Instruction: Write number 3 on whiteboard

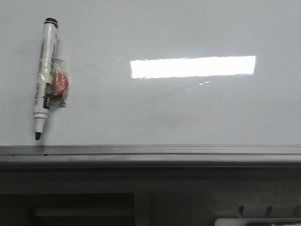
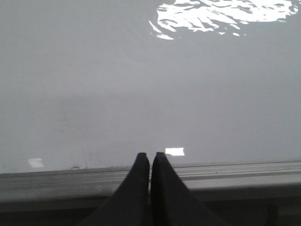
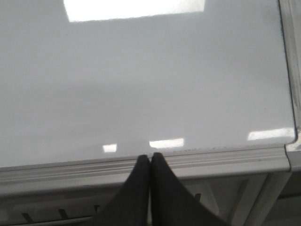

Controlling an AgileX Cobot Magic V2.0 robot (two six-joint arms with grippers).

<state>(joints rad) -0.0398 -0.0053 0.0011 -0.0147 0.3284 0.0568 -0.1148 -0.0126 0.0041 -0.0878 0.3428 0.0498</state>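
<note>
Marker pen [image 1: 45, 75] lies uncapped near the left side in the front view, black tip [image 1: 37, 136] toward the near edge, black butt end pointing away. Small clear wrapper with something red-orange inside [image 1: 60, 83] sits touching the pen's right side, about mid-barrel. Dark shelving or frame [image 1: 141, 207] below the near edge, details unclear.

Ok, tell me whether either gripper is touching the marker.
Apart. The front view shows the marker lying alone on the whiteboard, no gripper near it. Each wrist view shows its gripper, left and right, shut over the board's edge rail, without the marker.
</note>
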